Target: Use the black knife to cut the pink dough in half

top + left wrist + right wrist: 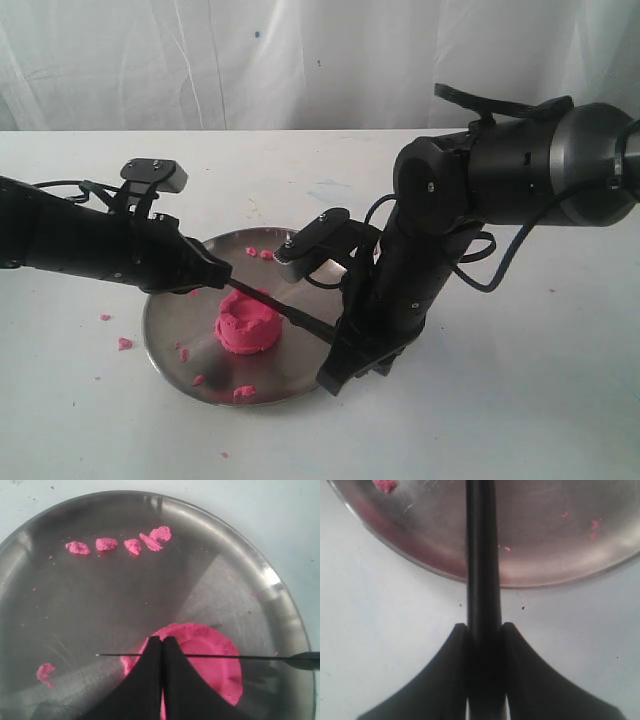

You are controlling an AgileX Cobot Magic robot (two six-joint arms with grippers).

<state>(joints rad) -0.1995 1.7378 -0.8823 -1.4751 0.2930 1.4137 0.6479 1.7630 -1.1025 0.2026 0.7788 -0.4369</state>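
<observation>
The pink dough (247, 322) is a round mound with a dented top, near the middle of the steel plate (160, 345). The black knife (290, 313) slants over it, blade tip toward the left arm. My right gripper (482, 627) is shut on the knife's handle (482, 555) just off the plate's rim (545, 540). In the left wrist view the blade (225, 655) shows edge-on as a thin line across the dough (215, 665). My left gripper (162, 640) is shut with its tips over the blade's back, above the dough; contact is unclear.
Several small pink crumbs (120, 544) lie in a row on the plate (100, 605), with one more (45, 672) near its edge. More crumbs (124, 343) sit on the white table left of the plate. White curtain stands behind.
</observation>
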